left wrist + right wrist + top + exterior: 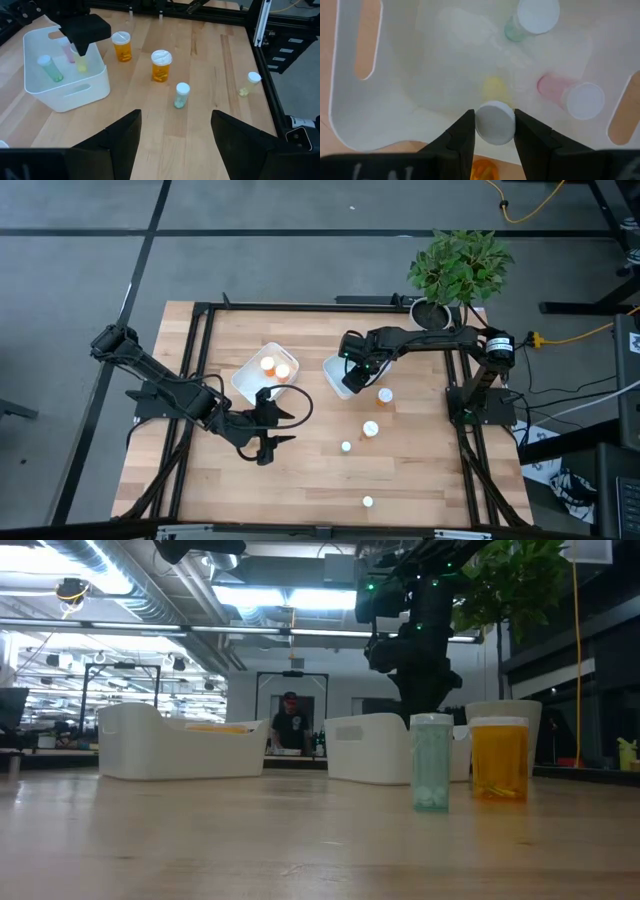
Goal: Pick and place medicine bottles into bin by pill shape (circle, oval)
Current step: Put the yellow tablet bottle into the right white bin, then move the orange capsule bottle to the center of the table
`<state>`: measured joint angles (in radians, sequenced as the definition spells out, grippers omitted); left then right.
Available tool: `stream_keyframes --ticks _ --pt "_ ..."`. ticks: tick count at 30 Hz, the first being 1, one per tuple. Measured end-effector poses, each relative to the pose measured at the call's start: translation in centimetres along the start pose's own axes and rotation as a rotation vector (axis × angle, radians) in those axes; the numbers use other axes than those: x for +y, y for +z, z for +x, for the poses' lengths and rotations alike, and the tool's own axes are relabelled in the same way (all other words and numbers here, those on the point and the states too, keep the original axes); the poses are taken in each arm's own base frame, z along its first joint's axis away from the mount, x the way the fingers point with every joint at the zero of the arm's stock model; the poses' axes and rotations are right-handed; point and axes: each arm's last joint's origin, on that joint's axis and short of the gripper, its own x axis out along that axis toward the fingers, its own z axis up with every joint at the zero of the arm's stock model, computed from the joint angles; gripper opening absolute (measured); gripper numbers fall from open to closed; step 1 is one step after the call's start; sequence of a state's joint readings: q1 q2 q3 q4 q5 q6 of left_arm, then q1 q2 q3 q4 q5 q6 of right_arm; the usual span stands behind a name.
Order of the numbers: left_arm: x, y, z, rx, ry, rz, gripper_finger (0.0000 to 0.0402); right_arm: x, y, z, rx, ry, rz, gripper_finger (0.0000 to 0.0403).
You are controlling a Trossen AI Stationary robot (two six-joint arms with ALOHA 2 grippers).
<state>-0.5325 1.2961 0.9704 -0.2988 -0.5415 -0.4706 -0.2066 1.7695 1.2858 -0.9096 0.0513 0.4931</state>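
My right gripper hangs over the right white bin, shut on a pale yellow bottle with a white cap. That bin also holds a pale green bottle and a pink bottle, both standing on its floor. The left white bin holds orange bottles. Two orange bottles, a pale green one and a pale yellow one stand on the table. My left gripper is open and empty near the table's middle. My right gripper pinches the yellow bottle by its white cap between its two fingers. The fingers point down from above. The bottle hangs upright below them, inside the right bin; I cannot tell whether its base touches the bin's floor.
A potted plant stands at the table's far right corner. A black frame runs around the table. Bare wood lies near the front edge, with one small bottle there. A person shows far behind the table.
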Motion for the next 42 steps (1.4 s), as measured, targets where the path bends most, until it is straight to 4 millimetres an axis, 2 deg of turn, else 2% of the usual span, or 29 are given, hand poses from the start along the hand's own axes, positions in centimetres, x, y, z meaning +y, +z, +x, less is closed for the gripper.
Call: stream_keyframes --ticks 11,21,34,38,42 --pt "0.0 0.0 0.0 0.000 0.000 0.000 0.0234 -0.1 0.0 0.0 -0.016 -0.030 -0.001 0.0127" --pt "0.0 0.0 0.0 0.006 -0.013 0.006 0.0234 -0.1 0.0 0.0 -0.016 -0.030 -0.002 0.0175" --pt "0.0 0.0 0.0 0.007 -0.014 0.009 0.0234 -0.1 0.1 0.0 -0.018 -0.030 -0.002 0.0182" --pt "0.0 0.0 0.0 0.007 -0.014 0.009 0.0234 0.0 0.6 -0.6 -0.040 -0.021 -0.021 0.0182" --pt "0.0 0.0 0.0 0.007 -0.014 0.009 0.0234 0.3 1.5 -2.2 -0.071 -0.006 -0.018 0.0178"
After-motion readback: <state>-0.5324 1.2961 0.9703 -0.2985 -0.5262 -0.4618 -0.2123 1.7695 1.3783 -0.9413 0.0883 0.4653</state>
